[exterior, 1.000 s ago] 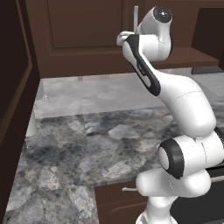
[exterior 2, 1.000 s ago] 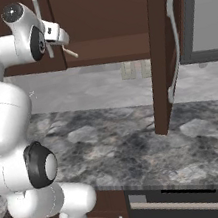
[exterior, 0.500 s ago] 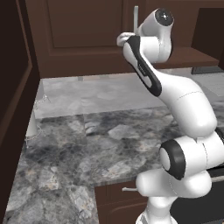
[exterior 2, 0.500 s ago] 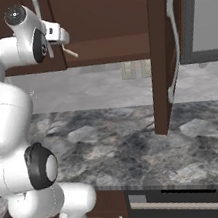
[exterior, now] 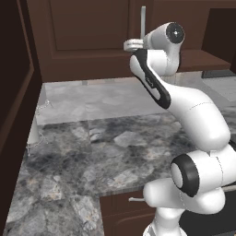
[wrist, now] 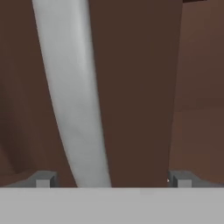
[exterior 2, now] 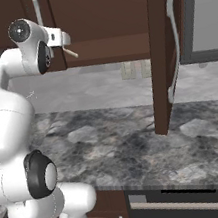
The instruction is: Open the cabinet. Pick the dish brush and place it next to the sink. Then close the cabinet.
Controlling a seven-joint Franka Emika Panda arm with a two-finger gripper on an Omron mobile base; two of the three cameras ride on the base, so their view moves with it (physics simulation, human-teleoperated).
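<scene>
One stiff, slick handle [wrist: 72, 96] at 11 o'clock between wide-open gripper [wrist: 113, 179] tips; grab mid-bar.

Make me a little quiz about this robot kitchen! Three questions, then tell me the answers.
1. True or false: the gripper is squeezed shut on the long handle.
2. In the right base view, the cabinet door on the right side is: A) swung open, B) closed flat, C) lying on the counter.
3. Fill in: the cabinet door is dark ____ wood.

Key:
1. False. The jaws stand wide open, with the handle in front of them.
2. A
3. brown
</scene>
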